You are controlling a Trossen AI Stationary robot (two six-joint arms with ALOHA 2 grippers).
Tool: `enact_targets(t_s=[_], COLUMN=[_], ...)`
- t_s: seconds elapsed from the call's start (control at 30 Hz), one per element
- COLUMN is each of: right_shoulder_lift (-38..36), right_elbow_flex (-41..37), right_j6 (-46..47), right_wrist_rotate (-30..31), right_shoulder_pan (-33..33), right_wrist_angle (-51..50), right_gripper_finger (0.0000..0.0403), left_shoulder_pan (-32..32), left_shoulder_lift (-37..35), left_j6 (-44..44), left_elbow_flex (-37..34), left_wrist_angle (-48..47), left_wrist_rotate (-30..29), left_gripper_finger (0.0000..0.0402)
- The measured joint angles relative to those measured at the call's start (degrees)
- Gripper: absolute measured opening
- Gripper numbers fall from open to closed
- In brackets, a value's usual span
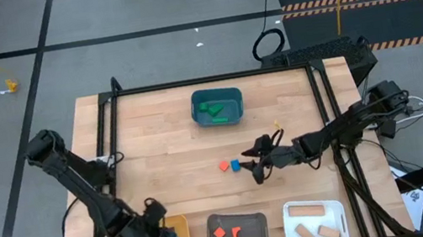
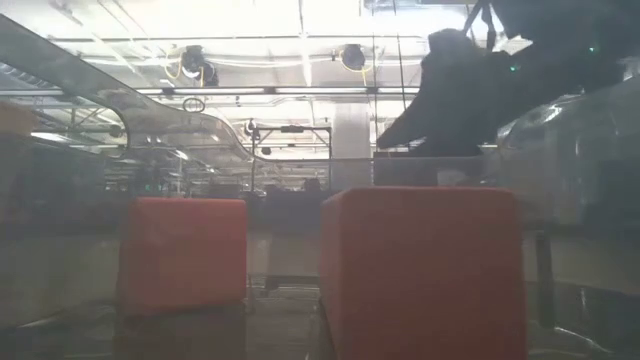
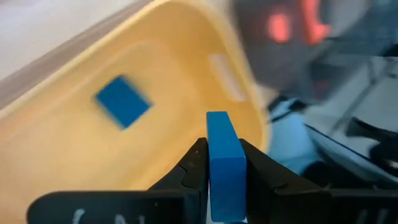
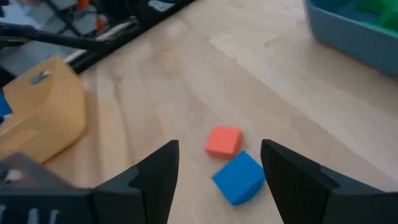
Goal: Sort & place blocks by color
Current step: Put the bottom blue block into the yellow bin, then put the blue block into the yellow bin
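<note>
Left gripper (image 3: 225,163) is pinching a blue bar (image 3: 224,163) over the yellow tray (image 1: 180,230) at bottom left, one blue block (image 3: 122,101) already inside. Right gripper (image 4: 219,167) is partly open mid-table, just above a red cube (image 4: 223,140) touching a blue cube (image 4: 239,178).

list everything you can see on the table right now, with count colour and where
teal tray: 1, far middle, green blocks inside
yellow tray: 1, near left, one blue block lying in it
grey tray: 1, near middle, two red blocks inside
white tray: 1, near right, three tan blocks inside
loose red block: 1, table centre
loose blue block: 1, beside the red one
left claw: shut on a blue bar, over the yellow tray
right claw: open, above the loose pair
</note>
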Motion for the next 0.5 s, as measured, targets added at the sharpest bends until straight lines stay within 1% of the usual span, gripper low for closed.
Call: enact_targets(t_s=[0.07,0.17,0.37,0.5], right_shoulder_lift=[1.05,1.83,2.10,2.08], right_elbow_flex=[-0.09,-0.11,-0.06,-0.02], right_j6=[0.65,0.93,-0.73,-3.30], right_wrist_rotate=[1.80,3.01,3.05,3.05], right_shoulder_pan=[0.22,0.24,0.26,0.26], right_wrist_angle=[0.77,0.31,-0.38,-3.69], right_gripper_finger=[0.0217,0.0217,0.0217,0.0217], left_shoulder_pan=[-1.15,-2.01,-2.01,-1.63], left_shoulder_lift=[0.14,0.12,0.12,0.12], left_j6=[-3.41,-6.47,-6.83,-6.99], left_elbow_flex=[0.00,0.00,-0.01,0.00], left_wrist_angle=[-3.04,-5.91,-7.21,-8.63], left_wrist_rotate=[0.15,0.06,0.04,0.04], left_gripper_finger=[0.0062,0.0079,0.0119,0.0149])
